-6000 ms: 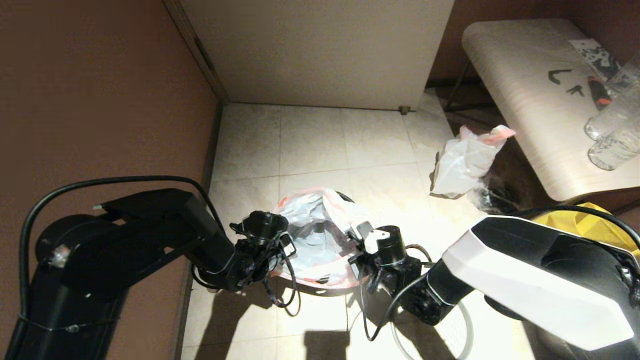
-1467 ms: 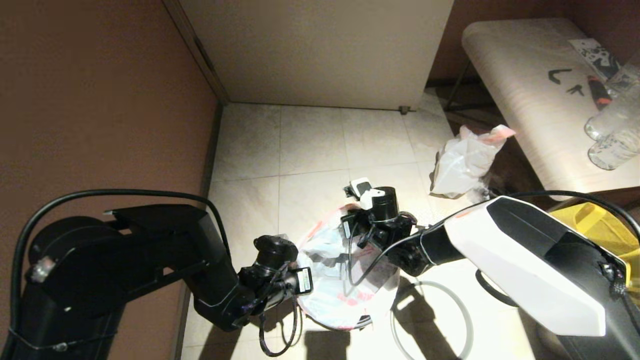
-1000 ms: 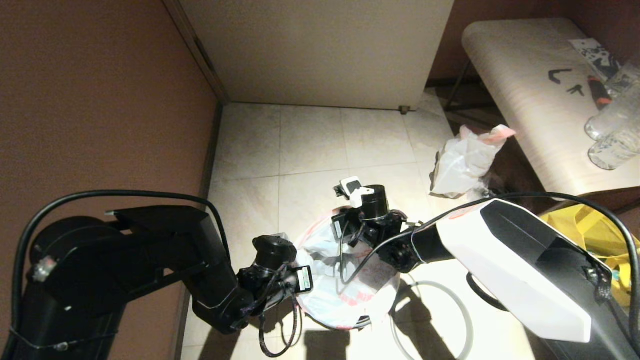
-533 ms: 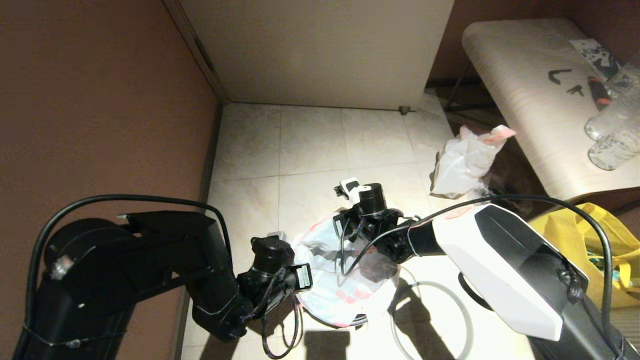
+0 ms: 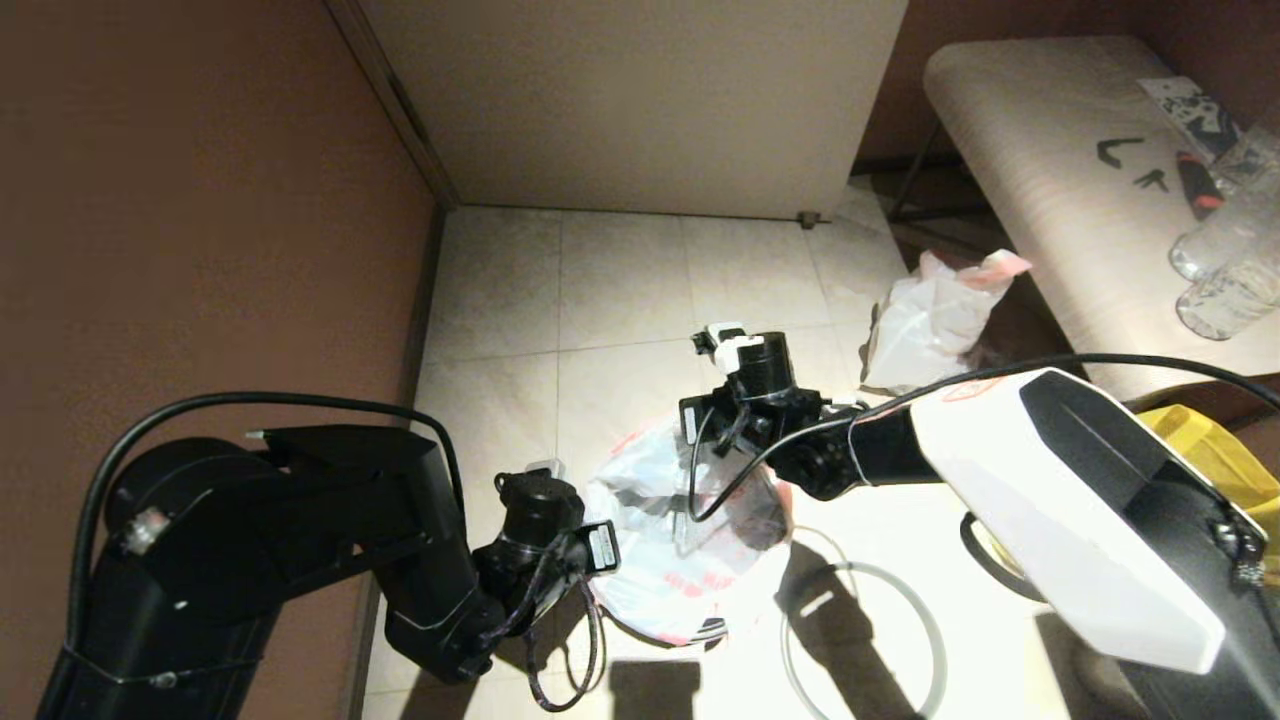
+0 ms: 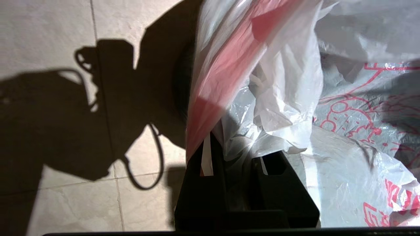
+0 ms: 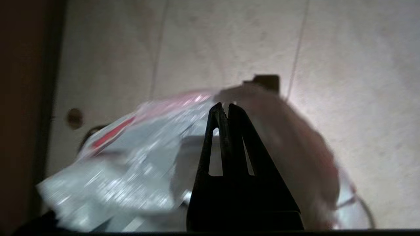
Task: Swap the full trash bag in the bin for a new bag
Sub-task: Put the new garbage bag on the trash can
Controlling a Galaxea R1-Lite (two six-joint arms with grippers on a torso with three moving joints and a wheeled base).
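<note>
The new bag point(image 5: 680, 560), translucent with a red cartoon outline, was draped over the bin point(image 5: 700, 632), of which only a dark sliver with a grey rim showed at the bag's near edge. A thin grey ring point(image 5: 862, 640) lay flat on the tiled floor point(image 5: 620, 290) just to the right of the bag.

On the bag's left side, the left gripper point(image 6: 234, 154) was pinched onto the plastic, its fingers point(image 6: 200, 170) nearly together with a gathered fold of white film and the pink-red edge running between them. In the left wrist view the red line drawing spread out beyond that fold.

At the bag's far edge, the right gripper point(image 7: 224, 108) was fully closed, its two tips pressed together against the pink top hem; whether any plastic was actually caught between them could not be told.

Farther off, well to the right of and beyond the new bag, the full trash bag point(image 5: 930, 320) sat on the floor against the leg side of a pale table point(image 5: 1050, 180). A yellow tote point(image 5: 1215, 465) showed behind the right arm.
</note>
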